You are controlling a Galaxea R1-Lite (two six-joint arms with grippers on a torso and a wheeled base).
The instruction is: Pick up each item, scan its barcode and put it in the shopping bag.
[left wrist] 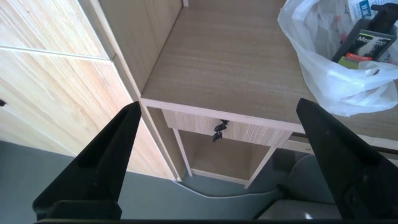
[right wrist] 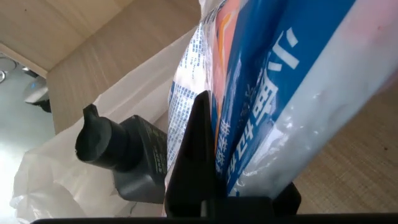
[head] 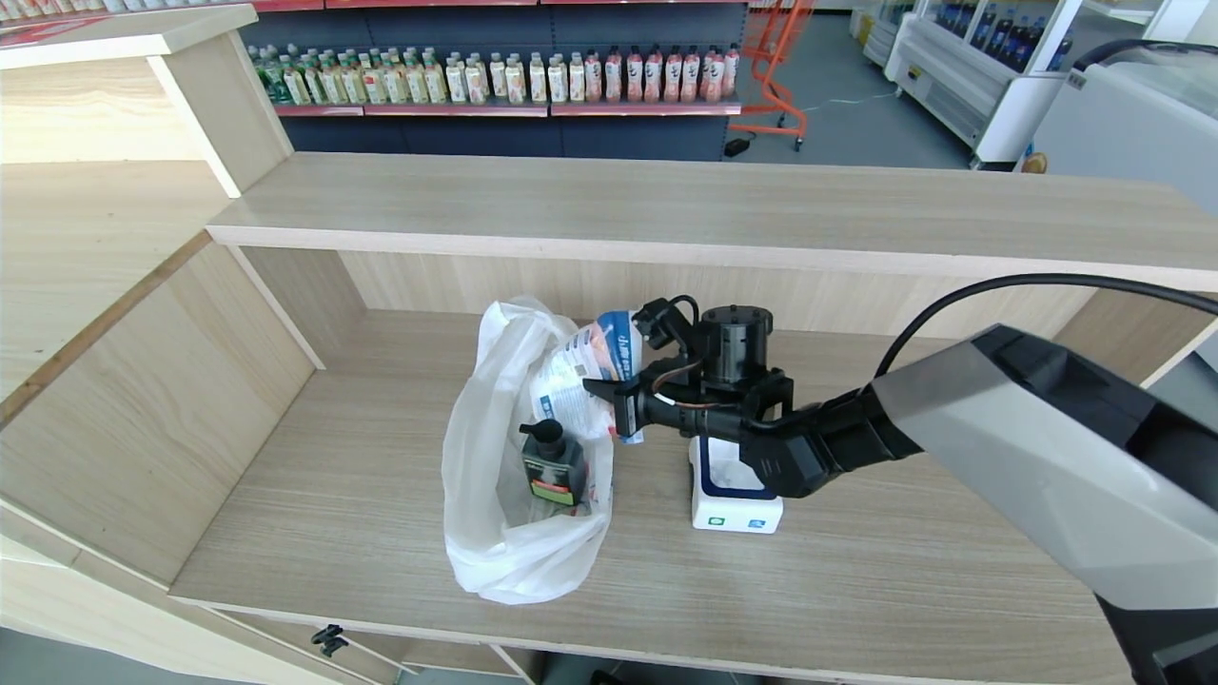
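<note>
One each: bag [head: 474,495], bottle [head: 553,466], packet [head: 582,369], scanner [head: 735,504]

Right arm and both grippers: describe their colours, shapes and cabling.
The right arm has a pale grey angular shell, then a black wrist section with a squat black cylinder on top. A black cable arcs above it. The right gripper is black. The left gripper has two matte black, wedge-shaped fingers.

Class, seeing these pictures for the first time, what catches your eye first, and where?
The right gripper grips a blue-and-white packet at the mouth of the white shopping bag on the counter. A dark bottle stands inside the bag, and a white scanner sits beside it.
</note>
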